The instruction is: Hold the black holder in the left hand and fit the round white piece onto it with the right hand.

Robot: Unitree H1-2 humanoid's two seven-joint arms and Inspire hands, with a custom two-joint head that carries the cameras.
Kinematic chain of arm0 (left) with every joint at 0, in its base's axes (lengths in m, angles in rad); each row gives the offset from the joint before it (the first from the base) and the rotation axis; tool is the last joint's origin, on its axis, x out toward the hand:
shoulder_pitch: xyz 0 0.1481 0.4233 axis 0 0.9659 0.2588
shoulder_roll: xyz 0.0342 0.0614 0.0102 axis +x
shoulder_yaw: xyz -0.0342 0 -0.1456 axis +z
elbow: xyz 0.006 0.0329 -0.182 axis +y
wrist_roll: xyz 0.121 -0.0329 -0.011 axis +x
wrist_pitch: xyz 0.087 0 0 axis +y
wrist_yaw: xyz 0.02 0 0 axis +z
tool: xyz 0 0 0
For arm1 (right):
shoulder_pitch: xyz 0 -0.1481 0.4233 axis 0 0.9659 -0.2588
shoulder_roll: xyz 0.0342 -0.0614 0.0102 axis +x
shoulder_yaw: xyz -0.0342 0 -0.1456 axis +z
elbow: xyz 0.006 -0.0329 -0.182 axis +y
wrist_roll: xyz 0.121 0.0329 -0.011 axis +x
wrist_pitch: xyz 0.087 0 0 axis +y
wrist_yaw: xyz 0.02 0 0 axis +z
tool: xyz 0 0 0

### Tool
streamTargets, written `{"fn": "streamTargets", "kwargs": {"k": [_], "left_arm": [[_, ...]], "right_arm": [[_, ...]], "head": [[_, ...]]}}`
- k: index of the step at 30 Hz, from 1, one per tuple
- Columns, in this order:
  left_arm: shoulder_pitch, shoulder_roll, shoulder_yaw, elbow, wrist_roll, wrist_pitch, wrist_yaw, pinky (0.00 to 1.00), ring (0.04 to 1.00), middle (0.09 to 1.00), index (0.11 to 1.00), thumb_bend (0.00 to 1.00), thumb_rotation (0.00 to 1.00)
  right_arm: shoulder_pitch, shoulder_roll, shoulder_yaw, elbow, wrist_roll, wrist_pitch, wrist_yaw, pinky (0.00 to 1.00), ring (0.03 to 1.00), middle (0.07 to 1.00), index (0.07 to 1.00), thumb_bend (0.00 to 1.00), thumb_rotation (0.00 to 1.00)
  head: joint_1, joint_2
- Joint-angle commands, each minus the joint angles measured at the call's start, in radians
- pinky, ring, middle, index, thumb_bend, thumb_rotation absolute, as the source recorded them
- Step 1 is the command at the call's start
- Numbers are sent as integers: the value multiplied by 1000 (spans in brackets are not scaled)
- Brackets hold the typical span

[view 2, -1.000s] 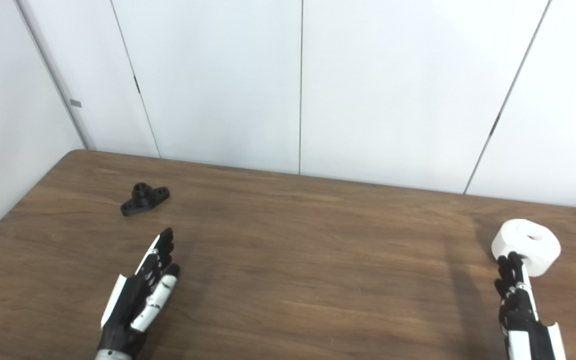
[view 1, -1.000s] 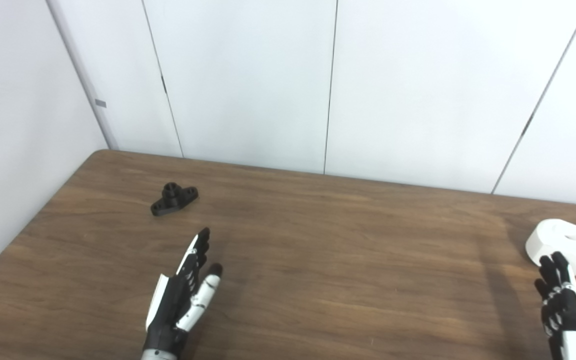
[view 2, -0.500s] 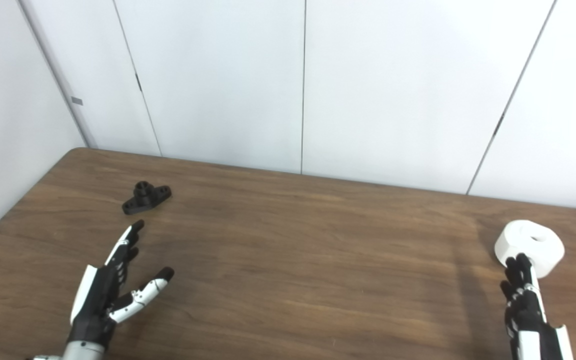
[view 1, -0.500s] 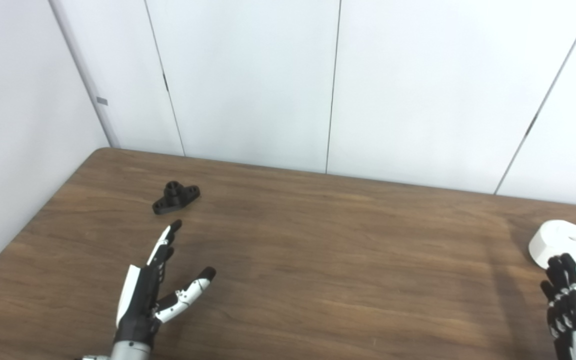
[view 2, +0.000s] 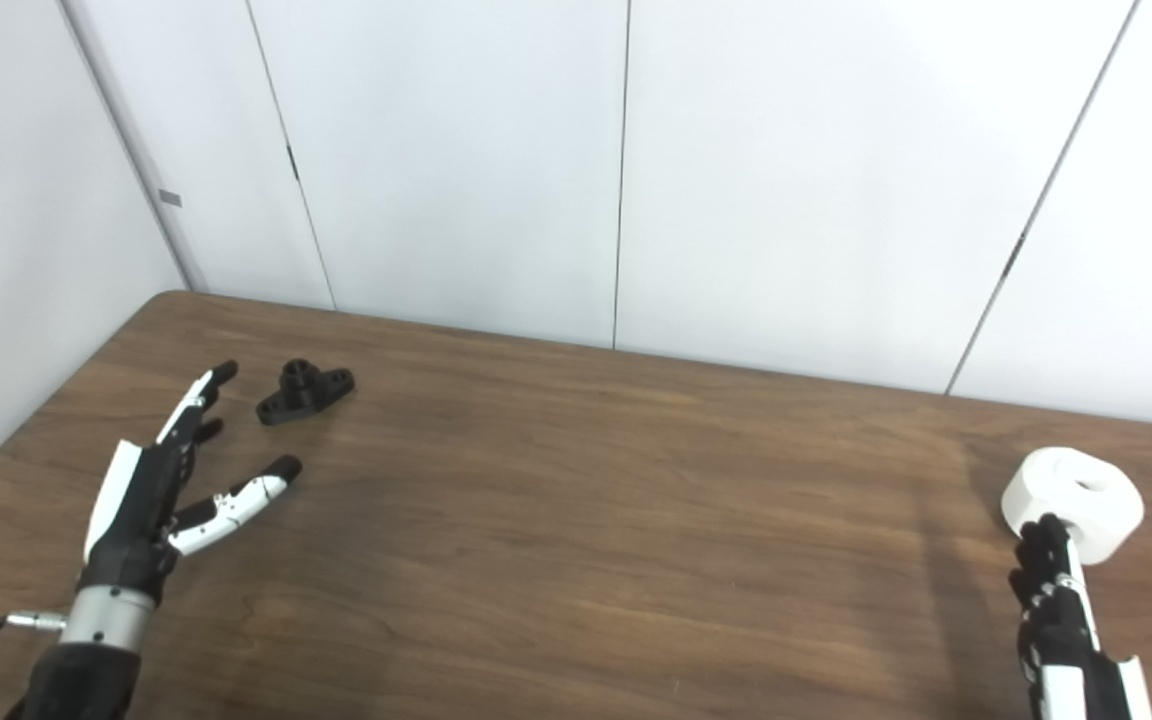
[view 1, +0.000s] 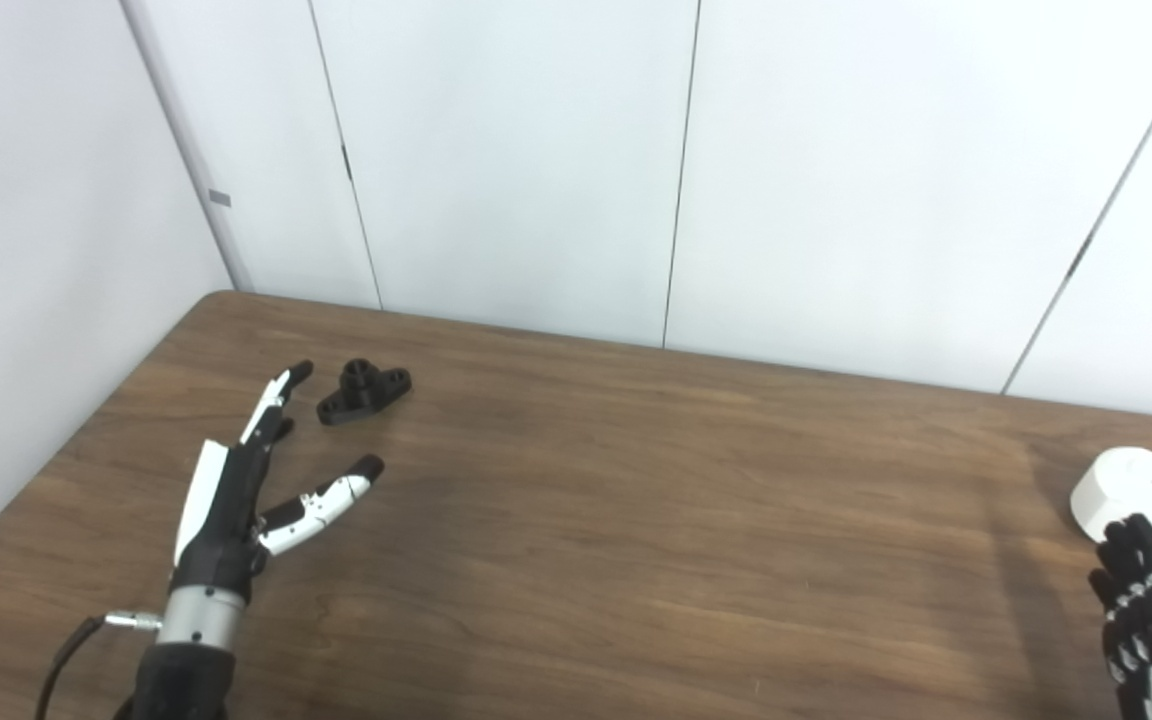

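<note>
**Holder lies free, white piece beside the right robot hand**

The black holder (view 1: 364, 391) lies flat on the table (view 1: 636, 500), long axis slanting far-right to near-left, boss up, just beyond the open left robot hand (view 1: 246, 490). The round white piece (view 1: 1143, 496) sits hole-up, touching the right robot hand (view 1: 1136, 600), which is cut off; its grip cannot be told.

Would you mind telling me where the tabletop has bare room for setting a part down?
The broad middle of the table is bare, between the black holder and the round white piece. It is tighter at the far left, where the open left hand flanks the holder, and at the right edge, where the right hand meets the piece.
</note>
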Motion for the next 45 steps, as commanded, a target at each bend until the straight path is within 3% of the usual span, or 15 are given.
{"fn": "streamTargets", "kwargs": {"k": [1, 12, 20, 24, 34, 45], "left_arm": [[-47, 40, 11, 4, 21, -6, 24, 974, 1000, 1000, 959, 726, 312], [-133, 122, 4, 82, 89, 35, 24, 946, 975, 977, 948, 763, 340], [-197, 185, -39, 149, 153, 81, 8, 1000, 1000, 972, 915, 772, 365], [-240, 215, -69, 235, 191, 70, 23, 1000, 1000, 970, 895, 781, 369], [-316, 241, -121, 403, 259, 61, 82, 1000, 1000, 955, 867, 858, 386], [-393, 265, -152, 555, 265, 50, 110, 1000, 999, 946, 871, 887, 371]], "right_arm": [[65, 22, 8, 125, 1, -11, 1, 1000, 966, 976, 1000, 598, 1000], [76, 25, 10, 102, 20, 8, 8, 1000, 971, 984, 1000, 606, 995], [80, 27, 11, 96, 37, 11, 12, 1000, 982, 983, 1000, 598, 986], [79, 26, 10, 94, 35, 21, 10, 1000, 984, 983, 1000, 614, 987], [73, 26, 8, 104, 38, 22, 12, 1000, 977, 972, 1000, 627, 979], [74, 32, 10, 103, 40, 17, 11, 1000, 977, 972, 1000, 657, 965]], "head": [[0, 0], [12, 7], [12, 12], [11, 13], [13, 14], [9, 13]]}}
